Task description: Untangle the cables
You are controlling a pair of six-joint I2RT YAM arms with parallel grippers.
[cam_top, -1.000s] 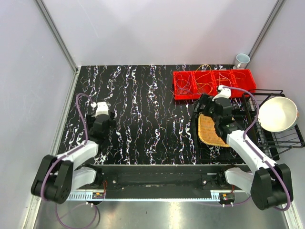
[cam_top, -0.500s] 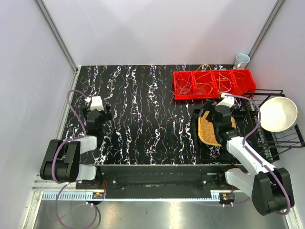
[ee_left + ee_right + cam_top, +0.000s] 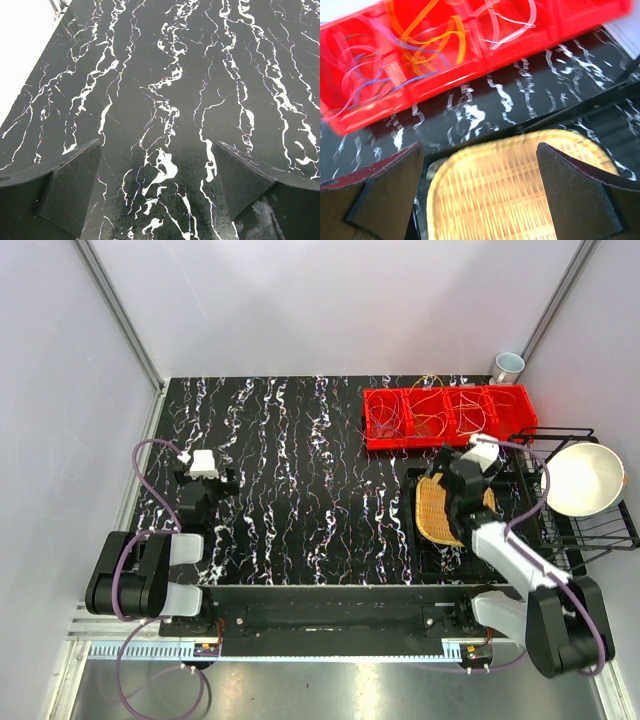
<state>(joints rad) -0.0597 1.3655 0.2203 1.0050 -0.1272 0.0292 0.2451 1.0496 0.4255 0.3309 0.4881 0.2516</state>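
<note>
The left claw [image 3: 157, 165] is spread over the black bench [image 3: 165, 75]. The right claw [image 3: 479, 150] is spread above a woven tray [image 3: 510, 195], near the cables [image 3: 461, 35] in red bins [image 3: 445, 75].

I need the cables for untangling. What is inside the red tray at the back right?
The red tray holds loose loops of thin cables, blue, orange, yellow and pale, spread over its compartments. Where loops overlap, the lower strands are covered.

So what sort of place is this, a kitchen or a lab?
Probably a robot test cell, not a home: plain white walls enclose a black marble-patterned table with a left arm and right arm mounted at its edge, plus red plastic bins of thin coloured cables.
</note>
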